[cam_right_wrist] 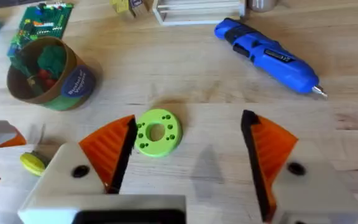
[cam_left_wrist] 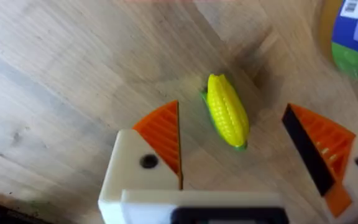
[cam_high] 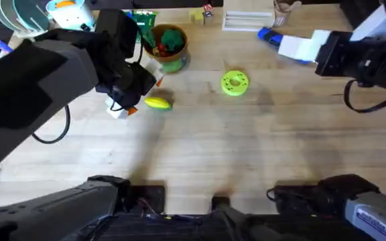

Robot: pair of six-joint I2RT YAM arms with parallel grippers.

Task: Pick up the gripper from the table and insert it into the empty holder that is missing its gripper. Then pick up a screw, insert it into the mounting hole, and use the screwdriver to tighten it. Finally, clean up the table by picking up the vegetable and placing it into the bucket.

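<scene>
We see the desk (cam_high: 246,147) with the last step in hand – the clean-up. Our left arm reaches from its base across to the far left part, bent down over the vegetable (cam_left_wrist: 227,111), we think because it must come from above to take it. The bucket (cam_high: 169,48) stands just behind, near enough for a short carry; green and red toy pieces already lie inside. The screwdriver (cam_right_wrist: 267,55) lies far on the right side, away from this work. Our right arm is held high and back, so it does not disturb. The left tool (cam_left_wrist: 247,152) is open, its orange pads on both sides of the vegetable – not yet touching. The right tool (cam_right_wrist: 188,162) is open too, holding nothing, above the lime-green disc (cam_right_wrist: 156,131).
</scene>
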